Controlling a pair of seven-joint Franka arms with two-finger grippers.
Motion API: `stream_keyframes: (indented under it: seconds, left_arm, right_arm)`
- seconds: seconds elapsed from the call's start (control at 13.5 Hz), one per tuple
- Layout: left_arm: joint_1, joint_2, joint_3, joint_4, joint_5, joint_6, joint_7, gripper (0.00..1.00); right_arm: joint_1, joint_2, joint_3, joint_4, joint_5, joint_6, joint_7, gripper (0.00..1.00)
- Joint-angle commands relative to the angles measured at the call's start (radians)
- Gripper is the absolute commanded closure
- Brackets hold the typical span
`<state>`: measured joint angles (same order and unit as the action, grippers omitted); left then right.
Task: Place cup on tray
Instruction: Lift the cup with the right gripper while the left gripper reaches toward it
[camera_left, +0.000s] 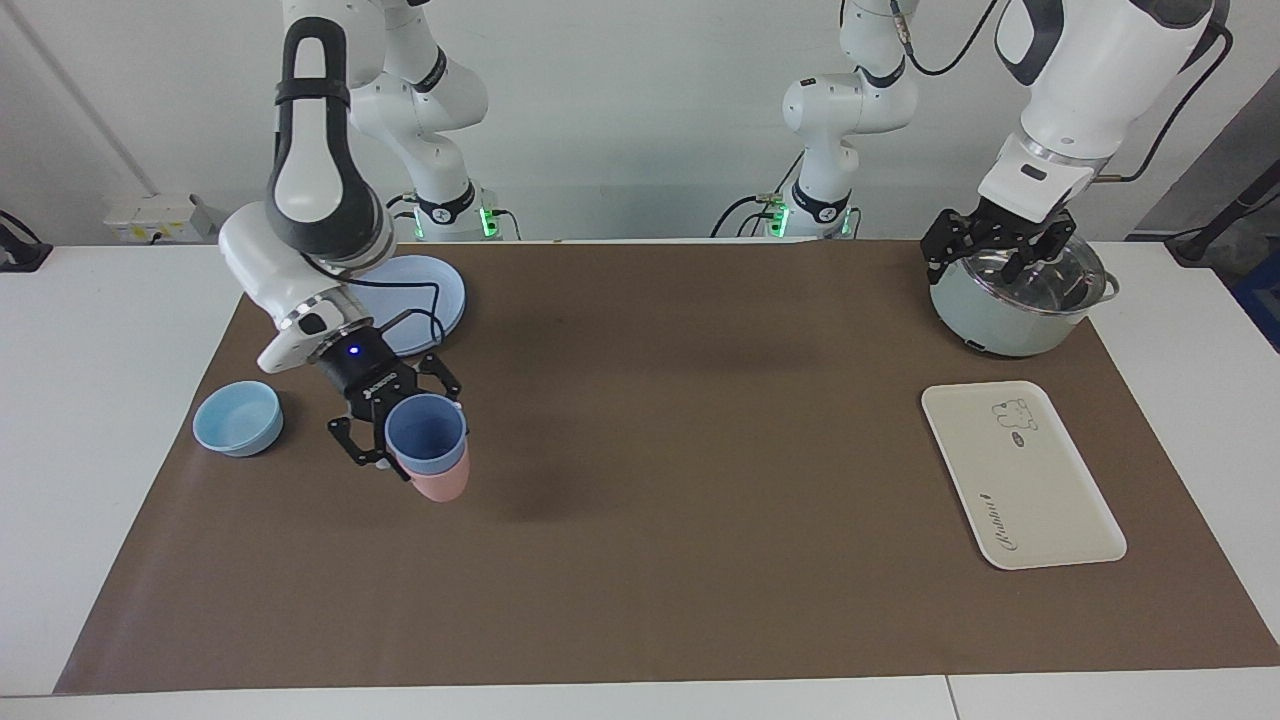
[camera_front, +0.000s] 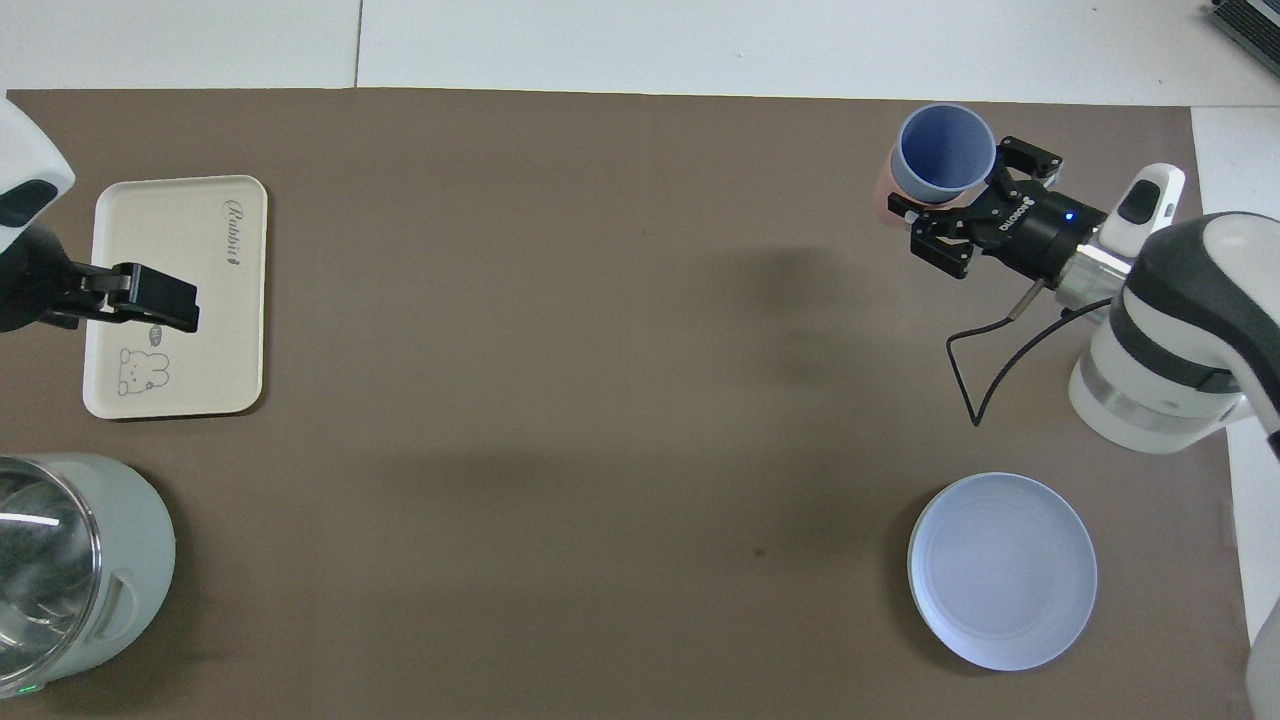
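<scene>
The periwinkle-blue cup (camera_left: 425, 432) (camera_front: 945, 150) sits nested inside a pink cup (camera_left: 442, 486) (camera_front: 882, 197). My right gripper (camera_left: 398, 440) (camera_front: 962, 197) is shut around the cups' sides and holds both cups tilted in the air. They hang over the mat toward the right arm's end, with their shadow on the mat beneath. The cream tray (camera_left: 1020, 480) (camera_front: 200, 360) lies flat toward the left arm's end with nothing on it. My left gripper (camera_left: 995, 262) (camera_front: 150, 300) waits open in the air high above the tray.
A light-blue bowl (camera_left: 238, 418) stands on the mat beside the raised cups. A round blue plate (camera_left: 445, 290) (camera_front: 1002, 570) lies nearer to the robots, partly covered by the right arm. The lidded pot (camera_left: 1010, 315) (camera_front: 70, 570) stands nearer to the robots than the tray.
</scene>
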<state>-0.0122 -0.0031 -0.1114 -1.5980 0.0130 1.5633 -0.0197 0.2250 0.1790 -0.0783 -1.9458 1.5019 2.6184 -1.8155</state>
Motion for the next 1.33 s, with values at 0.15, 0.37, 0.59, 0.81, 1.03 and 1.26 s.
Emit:
stream_keyframes:
  seconds: [0.15,0.37,0.59,0.81,1.03,1.26]
  left_arm:
    - [-0.009,-0.071,0.01,-0.123,-0.206,0.096,-0.06,0.0]
    - [-0.055,-0.071,0.009,-0.164,-0.359,0.236,-0.193,0.0]
    - [-0.145,-0.064,0.009,-0.217,-0.525,0.456,-0.296,0.0]
    - [-0.25,-0.02,0.009,-0.227,-0.671,0.688,-0.376,0.01]
    - [-0.346,0.026,0.009,-0.226,-0.711,0.842,-0.437,0.05]
    - [-0.441,0.096,0.01,-0.22,-0.711,0.984,-0.459,0.1]
  right_arm:
    - [0.19,-0.003,0.0,0.027,-0.182,0.205,0.267,1.0]
    - [0.208,-0.001,0.002,0.033,-0.42,0.195,0.462,1.0]
    - [0.244,-0.001,0.002,0.038,-0.598,0.192,0.649,1.0]
    - [0.273,0.0,0.002,0.038,-0.745,0.184,0.789,1.0]
    - [0.29,0.0,0.0,0.057,-0.921,0.129,0.93,1.0]
    - [0.293,0.0,0.002,0.091,-1.081,0.059,1.057,1.0]
